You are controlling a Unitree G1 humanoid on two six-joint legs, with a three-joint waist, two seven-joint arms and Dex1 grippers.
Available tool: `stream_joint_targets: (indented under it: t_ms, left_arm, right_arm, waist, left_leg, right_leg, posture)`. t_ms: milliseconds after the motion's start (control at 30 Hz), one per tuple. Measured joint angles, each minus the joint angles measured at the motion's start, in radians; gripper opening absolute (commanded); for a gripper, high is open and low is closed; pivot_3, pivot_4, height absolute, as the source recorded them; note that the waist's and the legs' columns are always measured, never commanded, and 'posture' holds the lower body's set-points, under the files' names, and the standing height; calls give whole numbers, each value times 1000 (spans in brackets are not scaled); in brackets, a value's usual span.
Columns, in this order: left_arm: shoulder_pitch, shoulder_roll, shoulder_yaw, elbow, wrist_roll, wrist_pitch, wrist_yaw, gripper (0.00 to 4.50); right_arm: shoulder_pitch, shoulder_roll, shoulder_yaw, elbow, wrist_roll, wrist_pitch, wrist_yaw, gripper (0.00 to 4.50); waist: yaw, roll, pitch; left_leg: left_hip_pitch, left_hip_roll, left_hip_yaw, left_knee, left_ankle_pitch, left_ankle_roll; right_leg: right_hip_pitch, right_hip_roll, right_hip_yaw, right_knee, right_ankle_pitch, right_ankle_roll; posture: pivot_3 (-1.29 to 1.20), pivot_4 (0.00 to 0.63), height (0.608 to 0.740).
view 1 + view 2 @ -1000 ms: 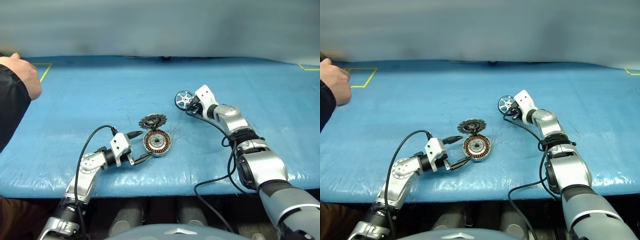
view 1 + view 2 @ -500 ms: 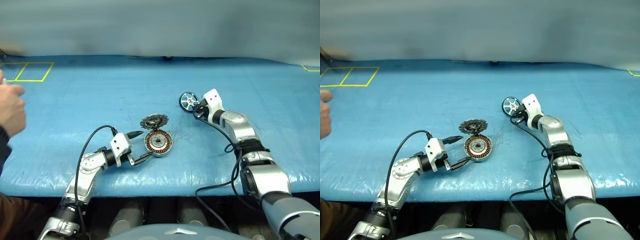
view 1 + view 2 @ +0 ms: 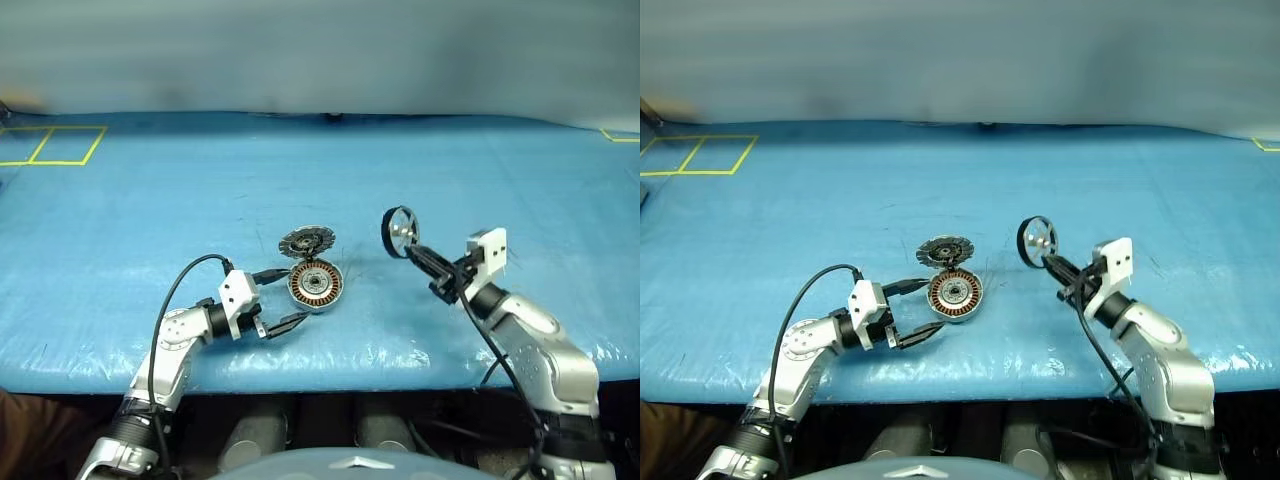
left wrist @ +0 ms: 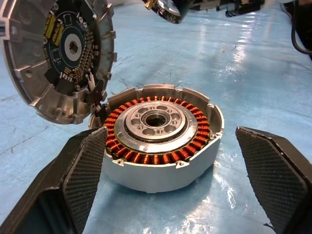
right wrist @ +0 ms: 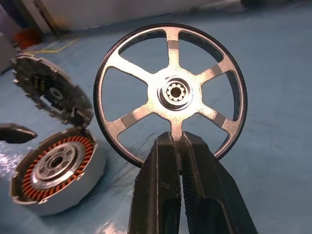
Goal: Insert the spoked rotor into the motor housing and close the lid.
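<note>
Blue tarp-covered table [image 3: 150,200] spans the field, with yellow tape squares [image 3: 50,145] at its far left corner. Right arm [image 3: 525,335] reaches in from the near right edge; left arm [image 3: 175,340] from the near left, a black cable [image 3: 170,290] looping over it. Motor housing [image 3: 315,284] lies flat on the tarp near the table's front centre, copper windings and silver hub facing up, open. Lid [image 3: 306,240] stands tilted just behind the housing, its lower edge at the housing's far rim; in the left wrist view its inner face shows a circuit board with a round centre. Left gripper [image 3: 281,297] sits low on the tarp just left of the housing, fingers spread wide, one black finger [image 4: 80,170] to each side of the housing, neither touching it. Right gripper [image 3: 412,250] is raised off the tarp to the right of the housing, fingers pinched together on a spoke of the spoked rotor [image 3: 399,231]. Rotor is held upright on edge, clear of the table, near the housing but apart from it.
</note>
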Motion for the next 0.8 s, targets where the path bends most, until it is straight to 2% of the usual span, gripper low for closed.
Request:
stream_joint_targets:
  t_ms: [200,800]
  left_arm:
    - [7,5,0,0,-12,-10,-24,4500]
    - [46,52,5,-13,-1,-33,-3,4500]
  right_arm:
    - [62,6,111,-67,19,41,3,26]
    - [-31,-1,317,-57,-40,21,21,26]
  waist:
    - [0,0,0]
    - [3,0,0]
  left_leg:
    - [0,0,0,0,0,0]
    - [0,0,0,0,0,0]
  right_leg:
    - [0,0,0,0,-3,-3]
    - [0,0,-1,-1,-2,-2]
  posture:
    - [0,150,740]
    - [0,150,740]
